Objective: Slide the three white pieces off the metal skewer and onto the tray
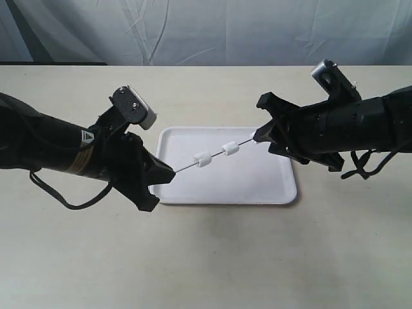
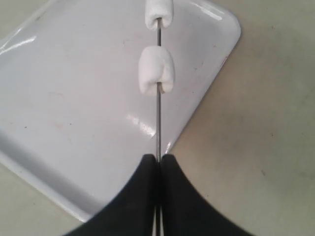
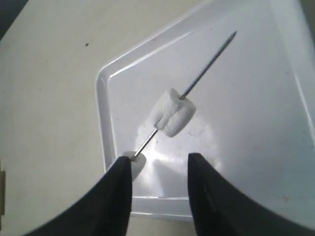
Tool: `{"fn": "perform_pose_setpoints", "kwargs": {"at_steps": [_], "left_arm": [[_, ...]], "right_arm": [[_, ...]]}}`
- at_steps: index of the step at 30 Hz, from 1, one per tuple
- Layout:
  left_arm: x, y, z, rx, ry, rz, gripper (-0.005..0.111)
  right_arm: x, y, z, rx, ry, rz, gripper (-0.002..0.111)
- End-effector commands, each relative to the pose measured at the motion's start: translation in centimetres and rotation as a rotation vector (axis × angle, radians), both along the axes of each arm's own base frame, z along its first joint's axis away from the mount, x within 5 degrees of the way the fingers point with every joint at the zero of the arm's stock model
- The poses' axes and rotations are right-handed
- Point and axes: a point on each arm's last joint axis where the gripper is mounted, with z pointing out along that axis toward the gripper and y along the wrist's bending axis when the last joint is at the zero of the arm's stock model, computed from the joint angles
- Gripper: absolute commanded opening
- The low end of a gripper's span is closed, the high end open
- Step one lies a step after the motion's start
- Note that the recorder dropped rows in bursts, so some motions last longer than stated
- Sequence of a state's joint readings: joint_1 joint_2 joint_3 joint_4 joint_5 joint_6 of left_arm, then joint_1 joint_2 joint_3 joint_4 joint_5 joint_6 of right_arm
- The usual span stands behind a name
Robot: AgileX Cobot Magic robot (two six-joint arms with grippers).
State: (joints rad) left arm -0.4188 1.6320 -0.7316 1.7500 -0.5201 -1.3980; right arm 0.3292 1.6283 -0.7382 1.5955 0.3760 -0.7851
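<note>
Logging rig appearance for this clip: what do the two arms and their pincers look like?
The left arm and right arm are matte black tubes; the left bears a white triangle mark and a yellowish label. Each wrist carries a small camera block; thin black cables loop beside both. The left pincer and right pincer have black, curved, tapering fingers.

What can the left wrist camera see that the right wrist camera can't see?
Only the left wrist view shows the left fingers pinched shut on the metal skewer, with one white piece and a farther piece lined up along it. Only the right wrist view shows the pointed tip, the right fingers spread apart, and a small white lump beside one of them. Both show the skewer, a threaded chunk, and the white tray underneath.
</note>
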Motion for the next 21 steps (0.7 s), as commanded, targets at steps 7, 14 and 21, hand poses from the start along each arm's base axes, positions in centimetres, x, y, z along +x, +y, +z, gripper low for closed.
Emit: {"fn": "perform_pose_setpoints", "kwargs": {"at_steps": [7,14,21], "left_arm": [[-0.8,0.1,0.9,-0.028,-0.006,0.0,0.0],[-0.7,0.4,1.1,-0.007,-0.033,0.025,0.0],[-0.5,0.7,1.0,0.018,-0.056,0.049,0.0]], "right_arm": [[0.3,0.2,-0.5,0.031,-0.018,-0.001,0.037],[0.2,0.5,-0.6,0.056,-0.007,0.023,0.037],[-1.6,0.0,-2.3,0.047,0.071,0.025,0.037]]}}
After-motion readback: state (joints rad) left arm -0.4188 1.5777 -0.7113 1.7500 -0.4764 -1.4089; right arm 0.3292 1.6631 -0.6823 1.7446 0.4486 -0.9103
